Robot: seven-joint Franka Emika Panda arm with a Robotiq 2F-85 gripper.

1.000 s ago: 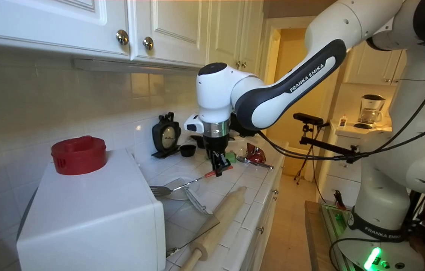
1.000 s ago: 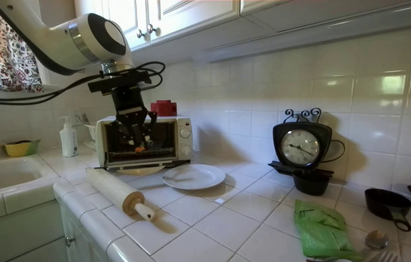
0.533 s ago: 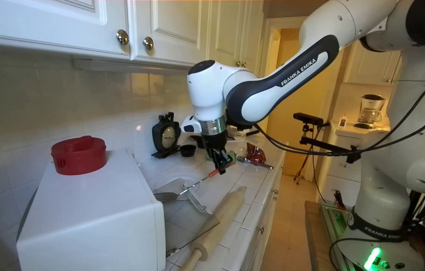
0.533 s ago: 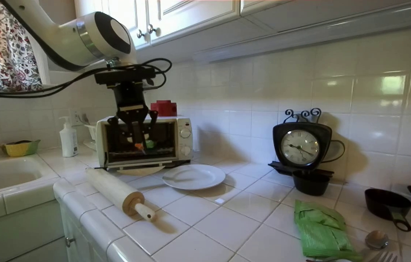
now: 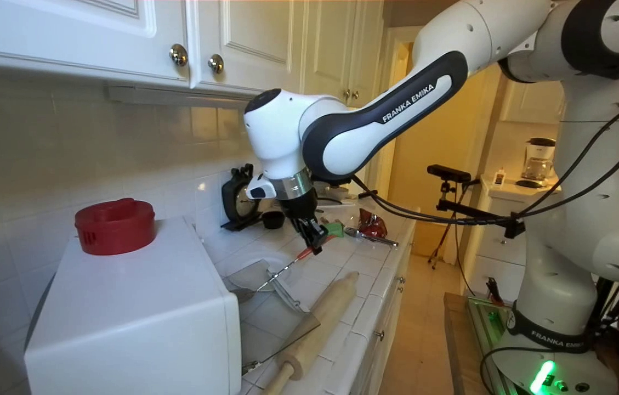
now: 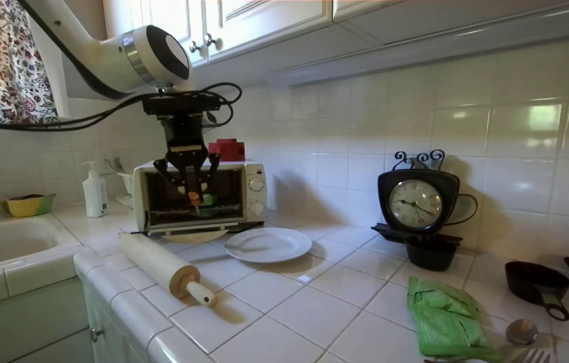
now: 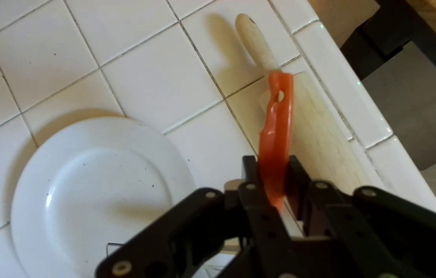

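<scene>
Counter edge [image 7: 343, 84] nearby, the gripper [image 7: 272, 170] pinches 1 orange handle [image 7: 276, 137].

A: In an exterior view, a toaster oven [image 6: 258, 197] bearing a container [image 6: 226, 150] stands behind and left of a plate [image 6: 284, 247].

B: Either side of the plate?

A: A rolling pin [image 6: 155, 262] lies left; right, a clock [image 6: 415, 201], with a cup [image 6: 430, 254] and packet [image 6: 445, 317] before it.

B: The cooking utensil [image 7: 275, 143]?

A: In the end effector [image 7: 273, 166], above the tabletop [image 6: 309, 312].

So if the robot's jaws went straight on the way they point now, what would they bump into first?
Probably the rolling pin: in both exterior views, the jaws, shut on the orange handle, point down towards it. Depth is unclear, though, so they could meet the countertop beside it instead.
</scene>
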